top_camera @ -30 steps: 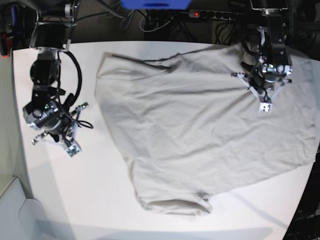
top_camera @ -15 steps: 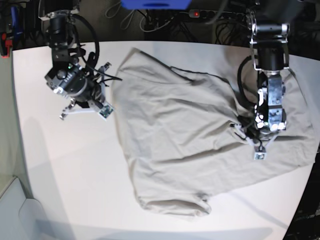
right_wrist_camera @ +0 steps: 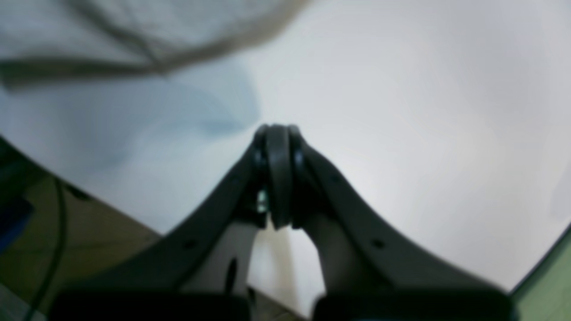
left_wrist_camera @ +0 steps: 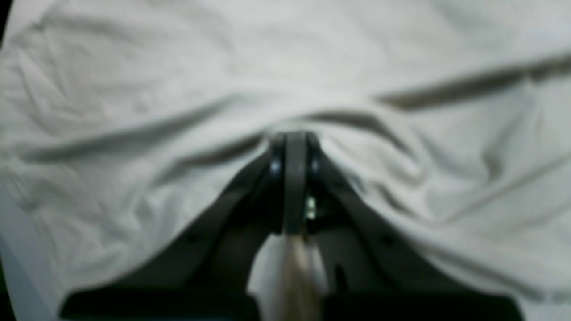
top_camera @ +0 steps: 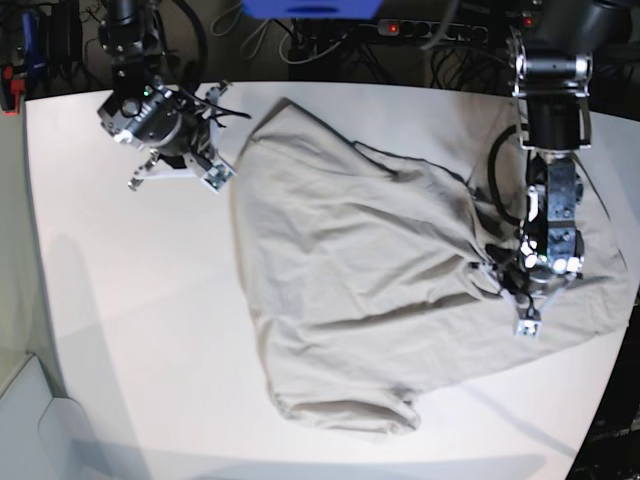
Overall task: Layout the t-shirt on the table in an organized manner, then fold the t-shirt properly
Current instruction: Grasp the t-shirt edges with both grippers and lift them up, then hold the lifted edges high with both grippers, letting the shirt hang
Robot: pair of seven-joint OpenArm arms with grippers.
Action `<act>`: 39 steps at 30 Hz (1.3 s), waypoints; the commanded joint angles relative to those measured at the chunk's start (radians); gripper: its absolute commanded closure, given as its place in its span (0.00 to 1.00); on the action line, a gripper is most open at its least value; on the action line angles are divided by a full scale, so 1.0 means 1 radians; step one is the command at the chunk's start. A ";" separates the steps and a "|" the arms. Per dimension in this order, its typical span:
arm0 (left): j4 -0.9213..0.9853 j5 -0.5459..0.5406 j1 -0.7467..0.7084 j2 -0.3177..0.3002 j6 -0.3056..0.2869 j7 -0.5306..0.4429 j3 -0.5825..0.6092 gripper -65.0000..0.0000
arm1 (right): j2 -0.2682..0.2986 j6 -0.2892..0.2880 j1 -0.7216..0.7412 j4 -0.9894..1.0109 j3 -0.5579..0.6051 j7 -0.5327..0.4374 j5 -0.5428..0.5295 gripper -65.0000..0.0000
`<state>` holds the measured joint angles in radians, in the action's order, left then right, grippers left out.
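Dragged lower right since earlier: t-shirt [top_camera: 350,290], bunched on counter [top_camera: 130,330].
Left fingers [left_wrist_camera: 290,142] pinching cloth; right fingers [right_wrist_camera: 276,133] closed empty; unfolded.

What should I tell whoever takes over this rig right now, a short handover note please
Left hand: shut, pinching a bunch of the t-shirt on its own side; fabric puckers toward the pinch.
Right hand: shut, holding nothing, above bare table beside the shirt's far edge.
T-shirt: on the table, spread but wrinkled and skewed.
Done: partly spread out.
Left: flatten and square it, then fold.
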<state>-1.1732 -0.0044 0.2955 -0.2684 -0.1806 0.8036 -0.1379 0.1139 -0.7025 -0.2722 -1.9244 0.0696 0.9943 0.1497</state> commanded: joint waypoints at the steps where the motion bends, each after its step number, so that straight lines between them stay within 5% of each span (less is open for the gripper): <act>1: -0.040 -0.001 0.014 -0.013 0.000 -0.020 -0.004 1.00 | -0.018 0.004 0.004 -0.036 -0.011 -0.012 -0.003 1.00; 5: -0.184 -0.004 -0.052 -0.010 -0.001 -0.020 -0.006 1.00 | -0.050 0.004 0.000 -0.086 -0.014 -0.010 -0.002 0.98; 13: -0.515 -0.004 -0.206 0.001 -0.003 0.032 -0.006 1.00 | -0.084 0.004 -0.003 -0.091 0.006 -0.012 -0.002 0.61; 18: -0.610 -0.003 -0.322 -0.024 -0.003 0.099 -0.056 1.00 | -0.085 0.004 -0.003 -0.094 0.108 -0.016 -0.002 0.60; 22: -0.638 -0.003 -0.396 -0.027 -0.007 0.099 -0.171 1.00 | -0.085 0.004 -0.040 -0.094 0.175 -0.114 -0.002 0.60; 29: -0.661 0.004 -0.439 -0.047 -0.237 0.113 -0.386 1.00 | -0.050 0.004 -0.124 -0.085 0.324 -0.303 -0.002 0.60; 35: -0.661 0.004 -0.493 -0.050 -0.264 0.110 -0.472 1.00 | -0.018 0.004 -0.117 -0.031 0.348 -0.318 -0.002 0.60; 39: -0.663 0.004 -0.539 -0.048 -0.264 0.101 -0.486 1.00 | -0.003 0.004 -0.120 0.004 0.321 -0.418 -0.002 0.60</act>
<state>-1.8164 -0.0006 -0.2474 -0.3019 -0.4431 0.9195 -0.6174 0.1131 -0.7021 -0.3935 -1.9064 0.3908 0.5888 0.1574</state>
